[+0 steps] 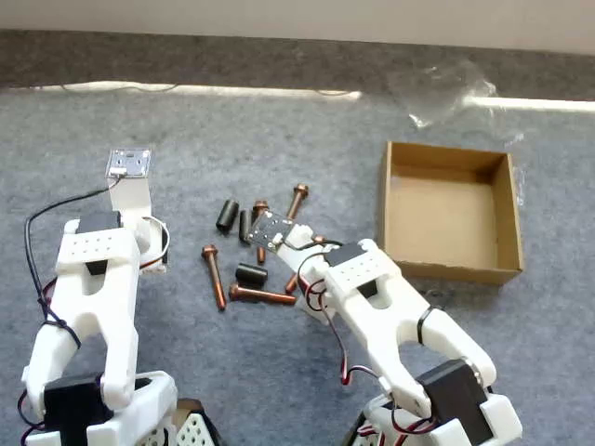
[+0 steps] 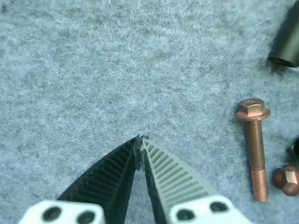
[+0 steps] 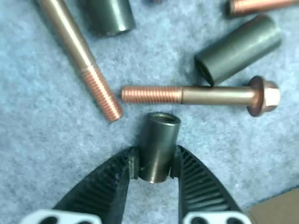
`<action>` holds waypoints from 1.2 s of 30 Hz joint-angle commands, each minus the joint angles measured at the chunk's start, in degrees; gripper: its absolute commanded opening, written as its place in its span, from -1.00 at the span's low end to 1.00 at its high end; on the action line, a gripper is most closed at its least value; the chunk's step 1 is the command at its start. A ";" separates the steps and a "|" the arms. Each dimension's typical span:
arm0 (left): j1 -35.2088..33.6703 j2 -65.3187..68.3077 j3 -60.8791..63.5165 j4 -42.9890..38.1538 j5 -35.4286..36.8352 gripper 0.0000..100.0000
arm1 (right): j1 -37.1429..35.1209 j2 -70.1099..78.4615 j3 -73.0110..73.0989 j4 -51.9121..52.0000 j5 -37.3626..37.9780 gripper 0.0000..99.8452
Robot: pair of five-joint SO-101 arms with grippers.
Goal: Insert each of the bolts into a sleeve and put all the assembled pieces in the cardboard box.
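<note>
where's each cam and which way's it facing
High view: fixed above the table, looking down on bolts, cardboard box, both arms.
Left wrist view: on left arm, looking past the shut left gripper at one bolt.
Right wrist view: on right arm, looking past the right gripper part open around a sleeve.
Shared: high view shows that bolt too.

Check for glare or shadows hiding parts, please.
High view: a bright strip along the far edge of the table, away from the bolts. Right wrist view: mild sheen on the sleeve in the right pincer. Left wrist view: even light, soft shadows.
</note>
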 commanded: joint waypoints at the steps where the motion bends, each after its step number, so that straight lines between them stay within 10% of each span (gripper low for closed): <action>1: -0.40 -0.22 -0.57 -0.62 0.09 -0.98 | 1.19 0.13 -2.07 -0.92 -0.18 -0.75; 23: -0.40 -0.22 -0.57 -0.62 0.00 -0.98 | 0.04 0.22 -1.98 -4.44 0.62 -0.59; 36: -0.31 -0.13 0.31 -1.14 0.00 -0.98 | 1.19 -0.40 -1.98 -3.91 3.96 -0.99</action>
